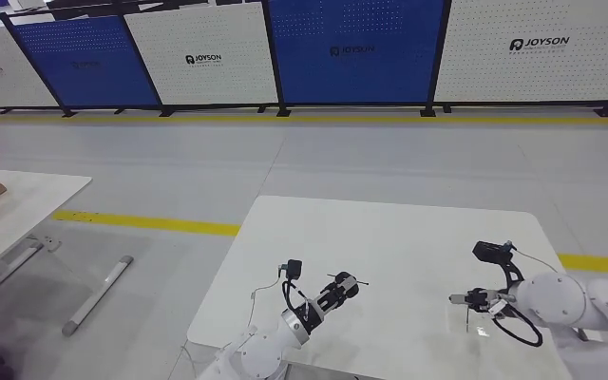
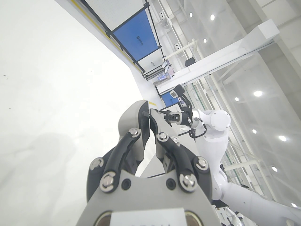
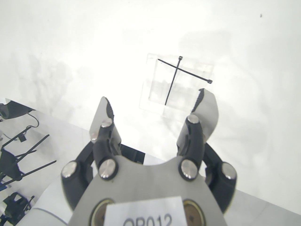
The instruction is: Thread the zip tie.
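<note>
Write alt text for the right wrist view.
The right tool hangs with its jaws open above a white table. Just past its fingertips, two black zip ties lie crossed on a clear square tray.

Zip tie [image 2: 146, 113] held between the pads [image 2: 144, 124] of the left pincer [image 2: 149, 115], sticking out on both sides
</note>
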